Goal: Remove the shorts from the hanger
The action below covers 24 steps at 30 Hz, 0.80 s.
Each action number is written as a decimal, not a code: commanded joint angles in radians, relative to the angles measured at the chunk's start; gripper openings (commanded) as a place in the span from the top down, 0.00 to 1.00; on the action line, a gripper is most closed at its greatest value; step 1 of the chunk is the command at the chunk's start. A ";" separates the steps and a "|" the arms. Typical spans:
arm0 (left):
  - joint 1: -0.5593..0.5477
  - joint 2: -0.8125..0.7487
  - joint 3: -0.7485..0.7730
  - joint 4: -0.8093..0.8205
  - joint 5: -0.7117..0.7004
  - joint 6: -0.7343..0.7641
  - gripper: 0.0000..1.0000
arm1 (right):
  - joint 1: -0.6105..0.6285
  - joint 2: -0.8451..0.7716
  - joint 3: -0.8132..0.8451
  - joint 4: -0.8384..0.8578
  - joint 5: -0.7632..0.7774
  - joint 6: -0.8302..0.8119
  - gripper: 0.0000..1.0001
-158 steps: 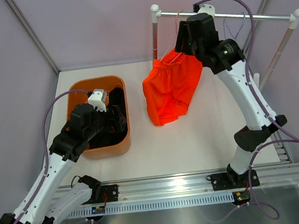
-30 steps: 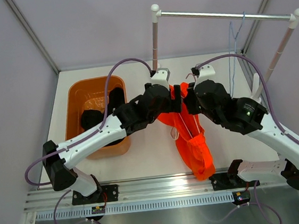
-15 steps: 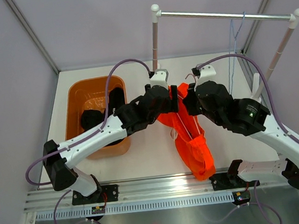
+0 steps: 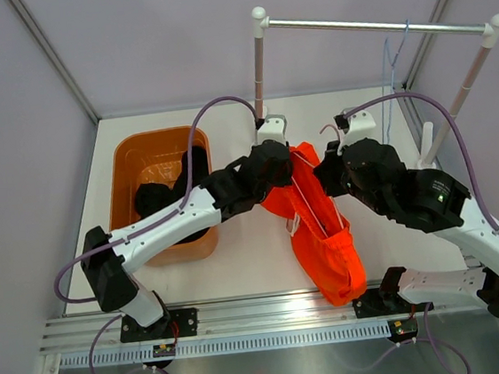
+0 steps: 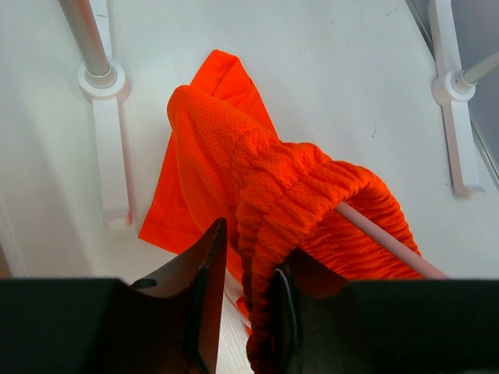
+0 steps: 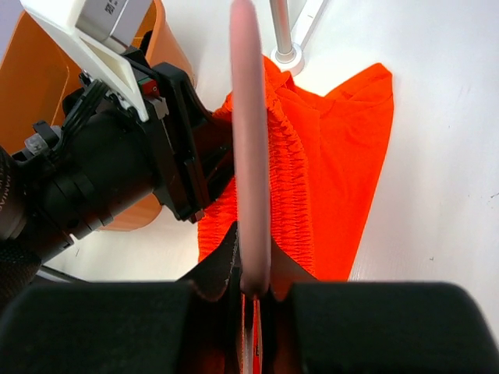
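The orange shorts (image 4: 327, 241) hang by their gathered waistband from a pale pink hanger (image 4: 309, 203) held above the table's middle. My right gripper (image 4: 324, 175) is shut on the hanger's bar (image 6: 248, 156), which runs straight out between its fingers (image 6: 251, 292). My left gripper (image 4: 288, 169) comes in from the left and is closing on the bunched waistband (image 5: 265, 156), the fabric between its jaws (image 5: 248, 288). The hanger bar (image 5: 382, 238) pokes out of the waistband to the right. The black shorts (image 4: 157, 197) lie crumpled in the orange bin.
The orange bin (image 4: 125, 151) stands at the left. A clothes rack crosses the back, with its rail (image 4: 375, 26) and left post (image 4: 259, 70). A thin blue hanger (image 4: 392, 56) hangs on the rail. The rack feet (image 5: 105, 78) rest on the table behind the shorts.
My left gripper's jaws are closing onto the orange waistband. My right gripper has carried the hanger slightly right, and the shorts have shifted with it. Much earlier the hanger was up at the rail.
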 commanded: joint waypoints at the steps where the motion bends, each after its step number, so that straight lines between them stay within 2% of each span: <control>1: 0.017 -0.022 0.046 0.018 -0.075 0.020 0.76 | 0.013 -0.029 0.032 0.021 0.019 0.024 1.00; 3: 0.034 -0.030 0.056 0.010 -0.088 0.029 0.85 | 0.016 -0.040 0.027 0.018 0.010 0.027 1.00; 8: 0.114 -0.021 0.099 -0.024 -0.088 0.029 0.98 | 0.025 -0.060 0.027 -0.006 -0.006 0.030 1.00; 16: 0.192 0.052 0.159 -0.013 -0.046 0.049 1.00 | 0.034 -0.073 0.035 -0.006 -0.099 0.013 1.00; 24: 0.255 0.134 0.254 -0.014 0.006 0.067 0.99 | 0.054 -0.081 0.026 -0.015 -0.119 0.012 1.00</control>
